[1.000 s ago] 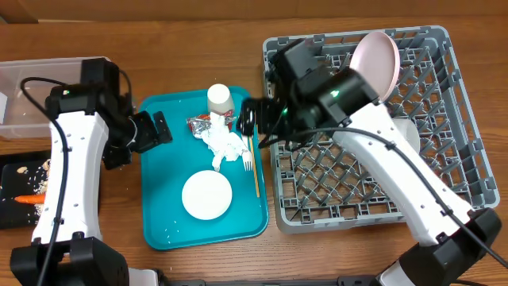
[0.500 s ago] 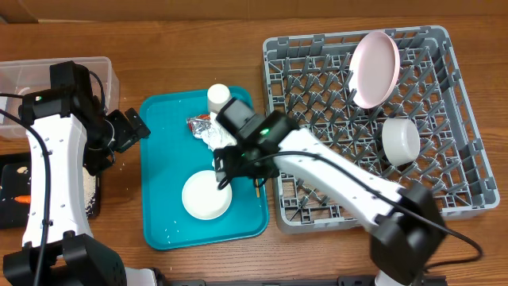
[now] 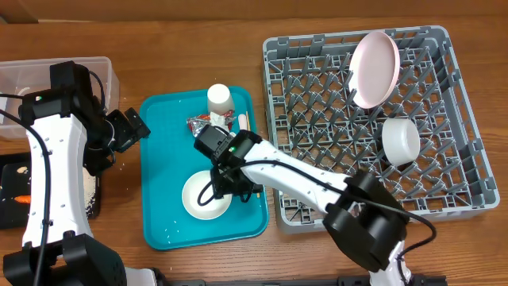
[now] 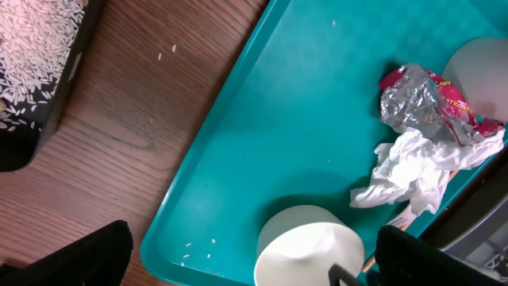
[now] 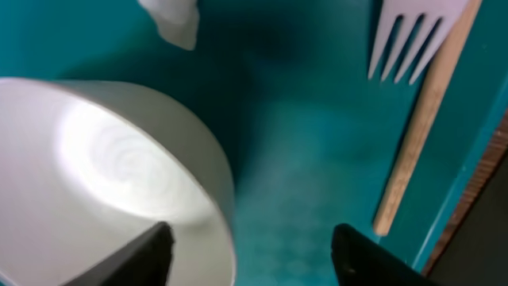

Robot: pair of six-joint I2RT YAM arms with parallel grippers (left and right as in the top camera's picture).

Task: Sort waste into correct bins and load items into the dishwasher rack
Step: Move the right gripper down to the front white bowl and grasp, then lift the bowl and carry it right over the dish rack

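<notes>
Two fingers of the right tool (image 5: 250, 238) stand wide astride the rim of the white bowl (image 5: 103, 167), ready to pinch it. The fork (image 5: 413, 32) and wooden stick (image 5: 417, 135) lie ahead to its right. Half a second ago it was short of the bowl. The left tool (image 4: 252, 238), wide and empty, is unmoved.

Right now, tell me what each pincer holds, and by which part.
Nothing held: left pincer open and empty; right pincer open astride the bowl rim.
</notes>
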